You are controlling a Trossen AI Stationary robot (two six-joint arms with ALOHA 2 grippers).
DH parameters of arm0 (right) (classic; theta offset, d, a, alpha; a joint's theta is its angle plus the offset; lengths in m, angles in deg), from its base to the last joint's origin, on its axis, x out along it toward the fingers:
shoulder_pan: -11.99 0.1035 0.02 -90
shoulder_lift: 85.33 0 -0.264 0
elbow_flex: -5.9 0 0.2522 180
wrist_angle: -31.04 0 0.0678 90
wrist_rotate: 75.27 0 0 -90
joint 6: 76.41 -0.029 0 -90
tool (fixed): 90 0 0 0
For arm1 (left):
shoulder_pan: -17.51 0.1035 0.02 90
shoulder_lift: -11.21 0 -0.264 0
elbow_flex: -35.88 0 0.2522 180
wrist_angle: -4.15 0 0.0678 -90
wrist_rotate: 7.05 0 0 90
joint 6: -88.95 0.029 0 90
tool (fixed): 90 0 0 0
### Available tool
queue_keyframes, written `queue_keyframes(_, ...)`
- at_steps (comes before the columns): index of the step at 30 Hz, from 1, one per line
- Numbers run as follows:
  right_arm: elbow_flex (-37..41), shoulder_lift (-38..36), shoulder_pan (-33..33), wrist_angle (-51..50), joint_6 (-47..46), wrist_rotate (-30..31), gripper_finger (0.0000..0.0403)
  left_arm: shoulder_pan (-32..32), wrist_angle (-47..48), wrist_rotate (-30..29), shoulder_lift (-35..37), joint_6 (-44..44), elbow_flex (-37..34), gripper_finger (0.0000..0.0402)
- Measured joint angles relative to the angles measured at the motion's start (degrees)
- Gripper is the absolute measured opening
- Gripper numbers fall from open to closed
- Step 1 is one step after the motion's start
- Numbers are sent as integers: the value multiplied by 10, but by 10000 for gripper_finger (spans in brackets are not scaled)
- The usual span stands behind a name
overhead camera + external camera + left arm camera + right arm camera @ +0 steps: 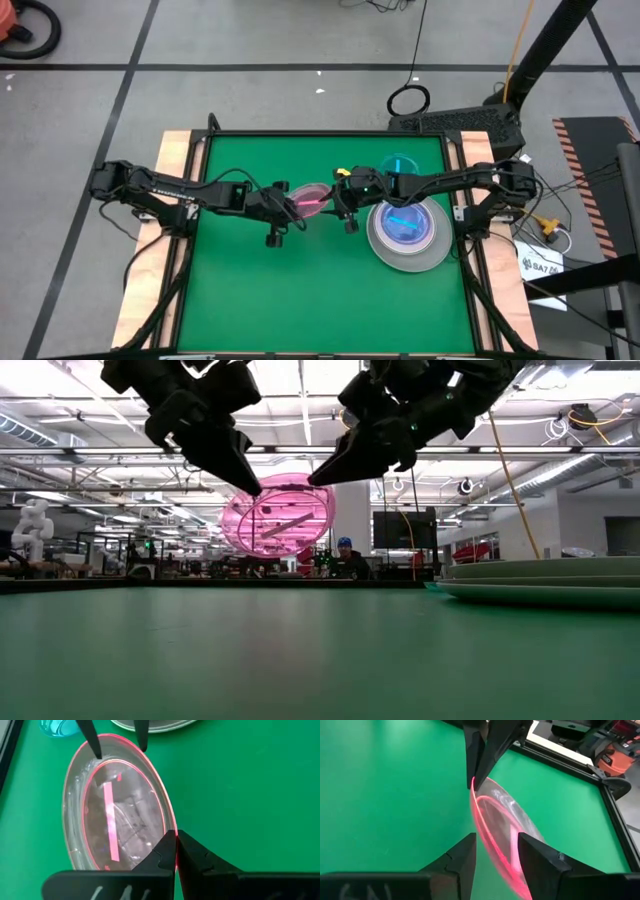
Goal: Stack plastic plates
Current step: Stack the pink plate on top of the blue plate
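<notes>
Holding a pink plate [278, 520] in the air over the table [300, 280], we pinch its rim with the left tool [175, 851], while the right tool [496, 849] straddles the opposite edge, spread. Light, stiff and slippery, we judge; grip the rim.
</notes>
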Motion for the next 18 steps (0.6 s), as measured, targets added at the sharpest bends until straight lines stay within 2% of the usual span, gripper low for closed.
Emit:
queue_keyframes(8, 0, 0, 0, -3, 4, 0, 137, 0, -5, 0, 0, 2, 0, 8)
queue_keyframes(18, 0, 0, 0, 0, 8, -30, 137, 0, -23, 0, 0, 18, 0, 8)
